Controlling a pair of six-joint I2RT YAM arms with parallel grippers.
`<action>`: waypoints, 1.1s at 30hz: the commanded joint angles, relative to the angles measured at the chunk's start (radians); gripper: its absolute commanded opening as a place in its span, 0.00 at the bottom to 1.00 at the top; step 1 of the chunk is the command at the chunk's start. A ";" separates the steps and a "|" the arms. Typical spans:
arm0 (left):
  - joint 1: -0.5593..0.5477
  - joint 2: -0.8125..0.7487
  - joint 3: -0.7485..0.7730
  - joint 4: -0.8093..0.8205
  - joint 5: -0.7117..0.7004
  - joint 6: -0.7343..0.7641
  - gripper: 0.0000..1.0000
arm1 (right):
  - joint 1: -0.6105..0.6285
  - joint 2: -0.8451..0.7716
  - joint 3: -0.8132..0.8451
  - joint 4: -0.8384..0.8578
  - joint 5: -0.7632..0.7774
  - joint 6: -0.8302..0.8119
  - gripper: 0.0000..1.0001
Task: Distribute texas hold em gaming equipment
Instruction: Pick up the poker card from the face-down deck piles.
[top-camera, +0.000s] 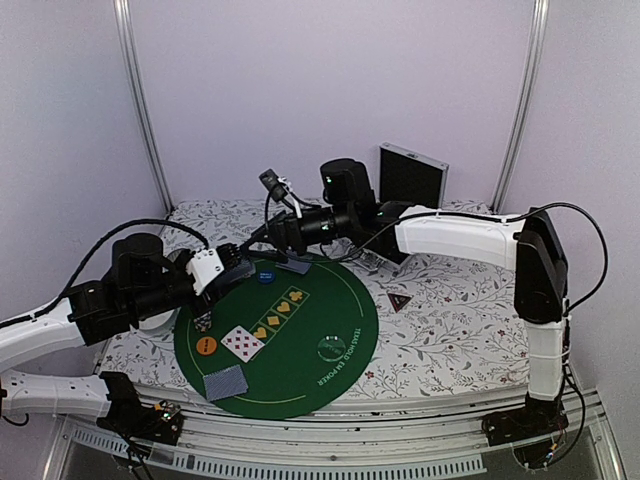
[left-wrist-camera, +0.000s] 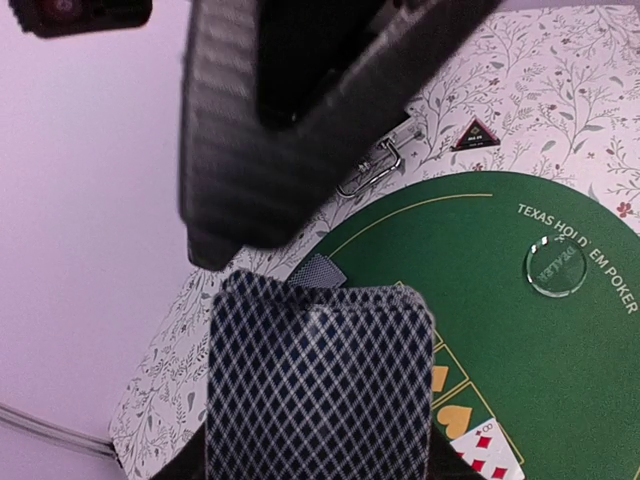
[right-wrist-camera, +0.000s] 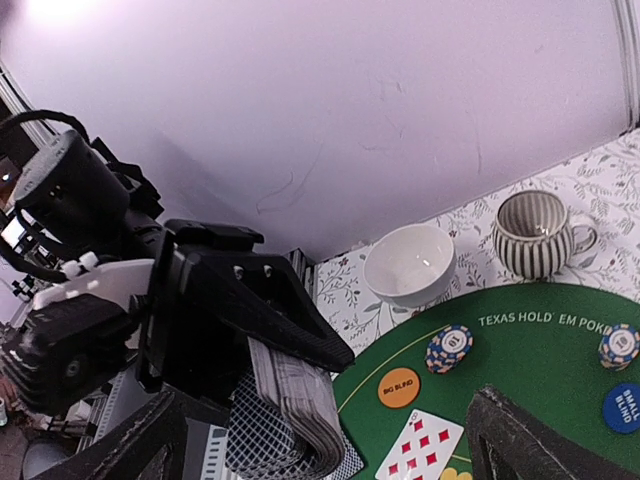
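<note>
Over far left rim of green mat, I see left gripper clamped on deck of cards, deck held off table. Right gripper close by, jaws wide, facing deck. On mat: face-up card, face-down card, orange disc, chip stack. Triangle off mat, to its right.

left fingers clamp a card deck; right fingers spread wide, close opposite the left fingers; both arms reach inward.
</note>
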 joint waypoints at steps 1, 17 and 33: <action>0.009 -0.008 0.009 0.008 0.021 0.001 0.44 | 0.033 0.057 0.069 -0.067 -0.011 0.004 0.99; 0.008 -0.009 0.009 0.008 0.024 0.000 0.44 | 0.046 0.134 0.136 -0.228 0.185 -0.087 0.89; 0.008 -0.009 0.009 0.008 0.022 0.000 0.44 | 0.042 0.020 0.099 -0.338 0.308 -0.213 0.68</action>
